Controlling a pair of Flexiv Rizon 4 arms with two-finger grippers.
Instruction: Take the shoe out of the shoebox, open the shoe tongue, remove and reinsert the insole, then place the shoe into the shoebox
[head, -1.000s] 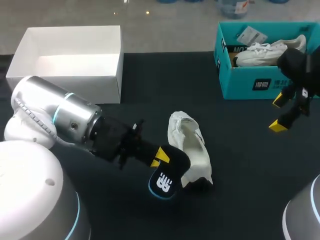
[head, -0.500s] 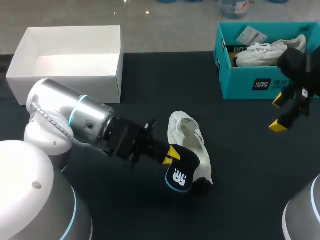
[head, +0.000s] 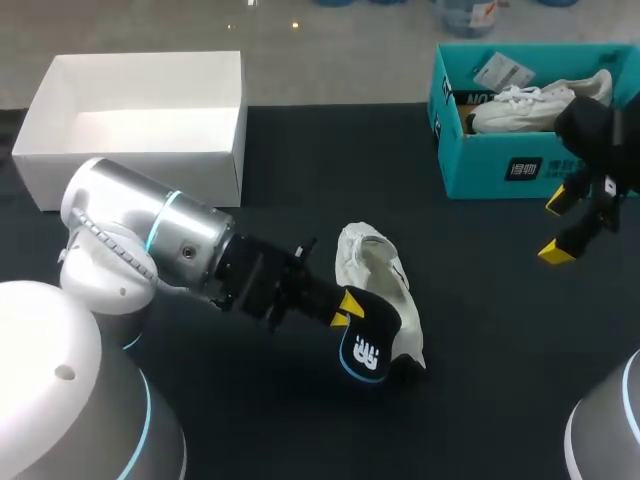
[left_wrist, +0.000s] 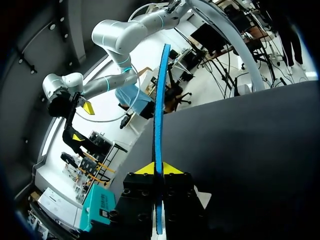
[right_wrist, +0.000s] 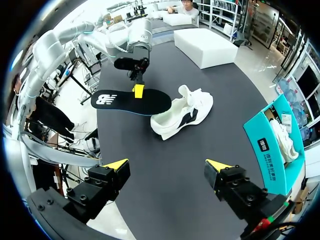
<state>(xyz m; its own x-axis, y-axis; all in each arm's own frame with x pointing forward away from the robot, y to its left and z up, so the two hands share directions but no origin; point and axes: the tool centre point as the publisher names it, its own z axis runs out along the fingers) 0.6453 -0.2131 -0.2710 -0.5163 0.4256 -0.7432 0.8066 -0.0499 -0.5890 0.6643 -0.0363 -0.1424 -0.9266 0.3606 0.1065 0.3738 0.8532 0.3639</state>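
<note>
Since the earlier frames, the left tool (head: 343, 310) has carried the insole (head: 366, 342) rightward, up against the shoe (head: 378, 285), which lies unheld mid-tabletop (head: 300, 170). The left tool is clamped on the insole (edge-on between both fingers). The right tool (head: 556, 225) hangs open beside the shoebox (head: 500, 165). Risk: the unrestrained shoe slides during insertion, so the insole buckles or catches.

White logo (head: 366, 354) on black insole (head: 380, 320); white label (head: 521, 168) (characters unclear) on teal shoebox (head: 480, 168)

Bright, even overhead light, soft sheen on the left arm (head: 150, 225), white shoe (head: 375, 270) stark against dark matte table (head: 330, 170)
</note>
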